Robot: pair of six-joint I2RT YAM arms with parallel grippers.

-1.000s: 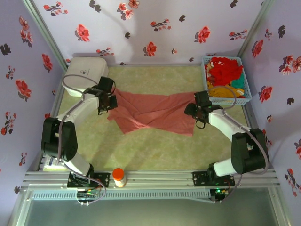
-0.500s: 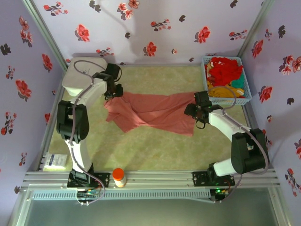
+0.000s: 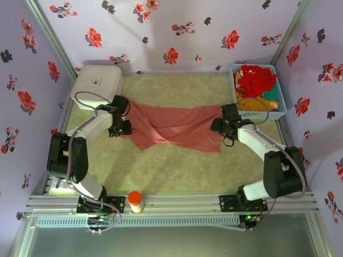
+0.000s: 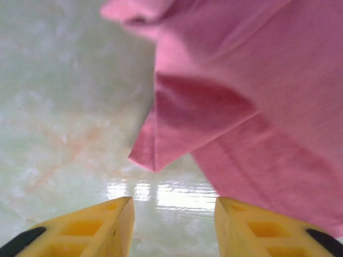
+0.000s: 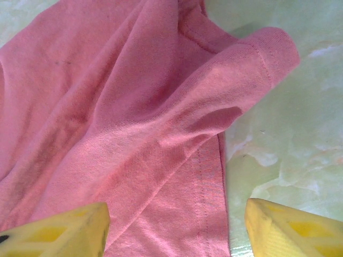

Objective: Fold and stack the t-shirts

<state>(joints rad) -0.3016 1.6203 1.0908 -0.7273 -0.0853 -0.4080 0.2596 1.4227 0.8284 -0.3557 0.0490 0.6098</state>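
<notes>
Floral-walled cell, marbled green table [image 3: 177, 171]: spreading step, no fold made yet.
Salmon-pink t-shirt [image 3: 177, 128] lies rumpled, running away from the white box [image 3: 97, 84]. Left gripper [image 4: 172, 203], at the end near the box, is part-open and empty, with a cloth corner just ahead. Right gripper [image 5: 177, 206], at the far end, gapes over a sleeve, holding nothing. Next, I judge, both pinch edges and pull flat. The box's mark is too small to read.

Both arms reach forward and inward (elbows bent outward); left gripper [image 4: 174, 227] fingers stand parted, right gripper [image 5: 177, 230] fingers spread wider.
</notes>
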